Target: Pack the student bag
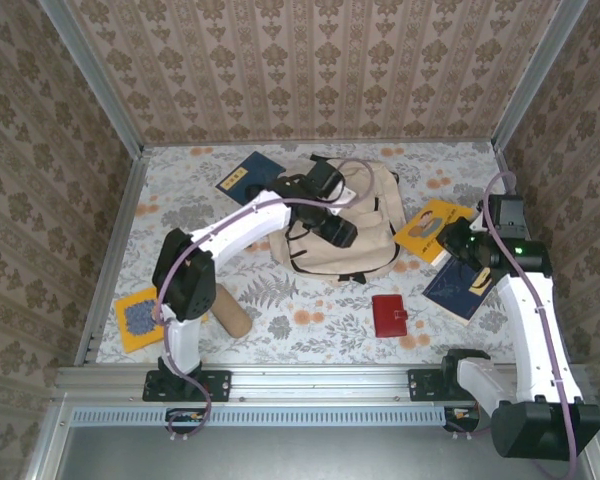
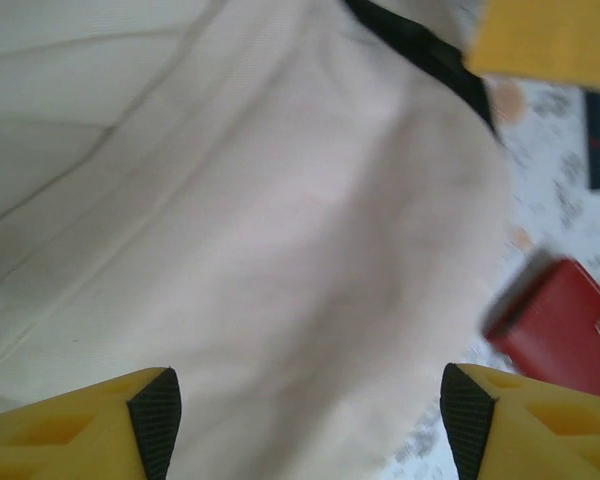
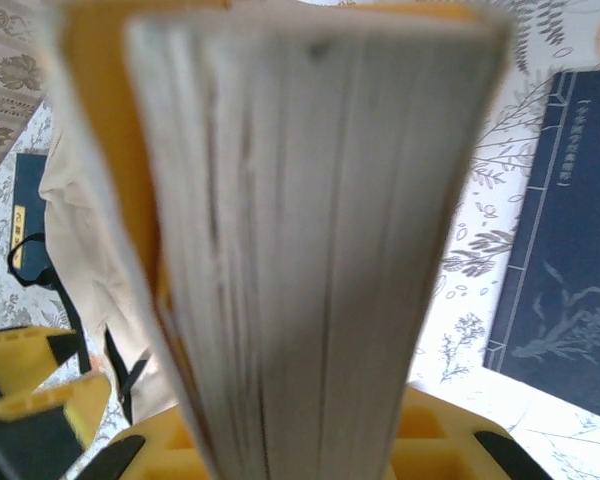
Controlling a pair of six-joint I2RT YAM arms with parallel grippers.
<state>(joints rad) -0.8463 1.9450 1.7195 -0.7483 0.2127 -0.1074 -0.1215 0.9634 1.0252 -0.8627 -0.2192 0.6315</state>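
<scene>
The student bag (image 1: pixel 375 210) lies flat on the surface (image 1: pixel 310 300), directly under the left pincer (image 2: pixel 310 425). That pincer's jaws stand wide apart and hold nothing. Cream fabric spreads beneath them, and I cannot tell whether the tips touch it.

The right pincer (image 3: pixel 305 445) is clamped on a yellow book (image 3: pixel 300 230), held edge-on with its pages showing. The bag is off to that pincer's left and a navy book (image 3: pixel 565 240) lies to its right.

By my reading the packing is at an early stage. One book is lifted but not in the bag, and I cannot make out whether the bag's mouth is open.

Several things lie loose on the surface:
- a red wallet (image 2: pixel 555 320) just right of the left pincer
- a second navy book (image 1: pixel 248 176) beyond that pincer to its left
- a tan pouch (image 1: pixel 232 312) and a yellow-and-blue book (image 1: pixel 140 318), both nearer my base than that pincer and to its left
</scene>
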